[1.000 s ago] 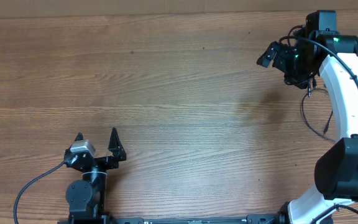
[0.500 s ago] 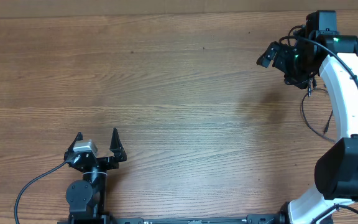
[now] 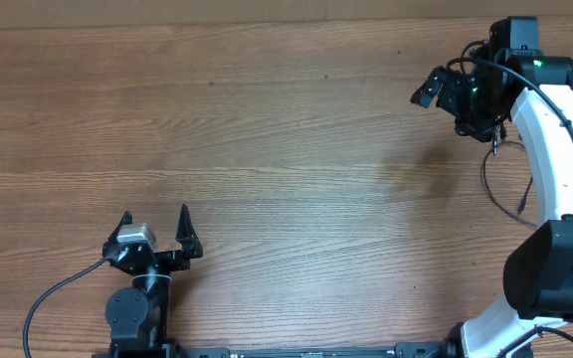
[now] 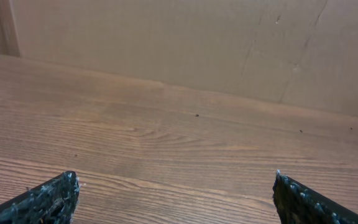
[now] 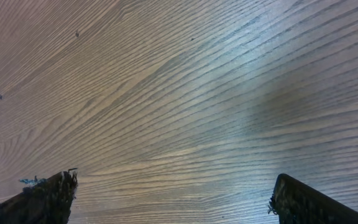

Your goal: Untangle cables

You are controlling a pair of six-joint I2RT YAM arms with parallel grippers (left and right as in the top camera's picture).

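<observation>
My left gripper (image 3: 154, 213) sits near the table's front edge at the left, jaws spread wide over bare wood; in its wrist view the left gripper (image 4: 175, 177) has nothing between its fingers. My right gripper (image 3: 442, 111) hangs raised at the far right, open, and in its wrist view the right gripper (image 5: 177, 177) has only wood grain below it. A thin black cord (image 3: 487, 177) loops on the table beside the right arm. I cannot tell whether it is one of the cables or the arm's own lead. Neither wrist view shows any cables.
The white and black right arm (image 3: 555, 149) runs down the right edge to its base. A thin black lead (image 3: 43, 303) trails from the left arm's wrist. A tan wall (image 4: 185, 43) rises behind the table's far edge.
</observation>
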